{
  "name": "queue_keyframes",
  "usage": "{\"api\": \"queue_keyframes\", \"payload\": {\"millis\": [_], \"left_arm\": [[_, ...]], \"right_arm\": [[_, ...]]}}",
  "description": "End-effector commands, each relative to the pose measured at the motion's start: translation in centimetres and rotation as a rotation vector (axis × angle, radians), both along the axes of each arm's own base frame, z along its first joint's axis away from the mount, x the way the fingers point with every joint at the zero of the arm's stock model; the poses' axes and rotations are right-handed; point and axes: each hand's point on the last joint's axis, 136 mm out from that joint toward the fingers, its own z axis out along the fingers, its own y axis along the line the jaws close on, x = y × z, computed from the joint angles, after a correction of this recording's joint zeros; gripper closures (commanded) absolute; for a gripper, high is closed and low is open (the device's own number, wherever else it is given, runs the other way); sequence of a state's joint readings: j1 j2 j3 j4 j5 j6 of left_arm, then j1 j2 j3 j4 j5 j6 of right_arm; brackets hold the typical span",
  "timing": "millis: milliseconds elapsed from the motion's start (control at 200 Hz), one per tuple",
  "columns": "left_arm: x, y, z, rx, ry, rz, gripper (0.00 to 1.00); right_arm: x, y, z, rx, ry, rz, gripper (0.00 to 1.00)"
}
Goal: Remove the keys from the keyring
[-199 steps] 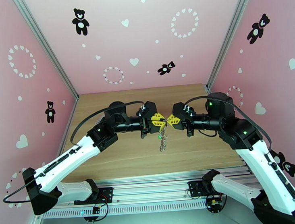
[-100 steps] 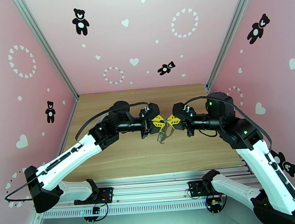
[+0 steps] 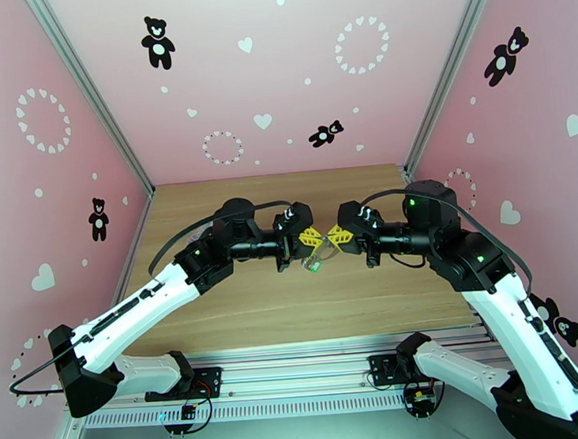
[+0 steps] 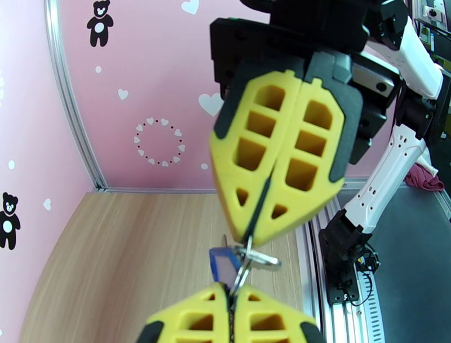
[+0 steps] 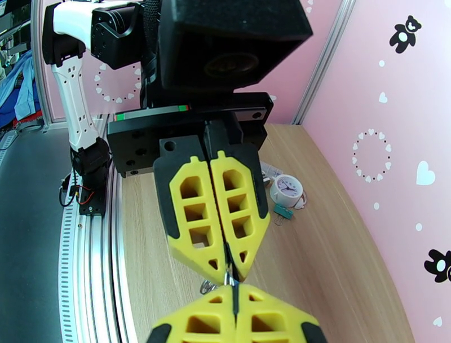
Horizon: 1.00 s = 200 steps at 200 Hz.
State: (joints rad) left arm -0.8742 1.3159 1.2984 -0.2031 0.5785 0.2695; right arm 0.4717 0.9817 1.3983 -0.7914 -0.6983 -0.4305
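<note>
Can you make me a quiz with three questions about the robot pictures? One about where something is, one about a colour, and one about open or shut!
1. Where is the little white clock? A on the table; B between the fingers; C on the wall.
2. What colour is the key tag seen from the left wrist? A red; B blue; C orange.
3. The left gripper has its fingers: A wide open; B missing; C shut.
Answers: 1 A, it sits on the wood beside a teal clip. 2 B, the tag is plainly blue. 3 C, the yellow fingers press together with no gap.
</note>
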Motion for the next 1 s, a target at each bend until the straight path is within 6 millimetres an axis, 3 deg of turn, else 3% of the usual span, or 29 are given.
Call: {"api": "queue_keyframes", "payload": {"millis": [0,556,996], "left_arm": [[-0.2,0.1,0.7,-0.017,-0.016,-0.005,1.0],[-0.4,2.4,2.3,-0.143,0.017,0.046,1.0],[-0.5,3.5,3.7,-0.267,0.033,0.089,1.0]], "right_arm": [[-0.3,0.0,0.6,0.0,-0.017,0.008,1.0],[-0.7,-1.0,0.6,0.004,-0.04,-0.043,1.0],[0.3,-1.1,-0.1,0.008,-0.016,-0.097,1.0]]}}
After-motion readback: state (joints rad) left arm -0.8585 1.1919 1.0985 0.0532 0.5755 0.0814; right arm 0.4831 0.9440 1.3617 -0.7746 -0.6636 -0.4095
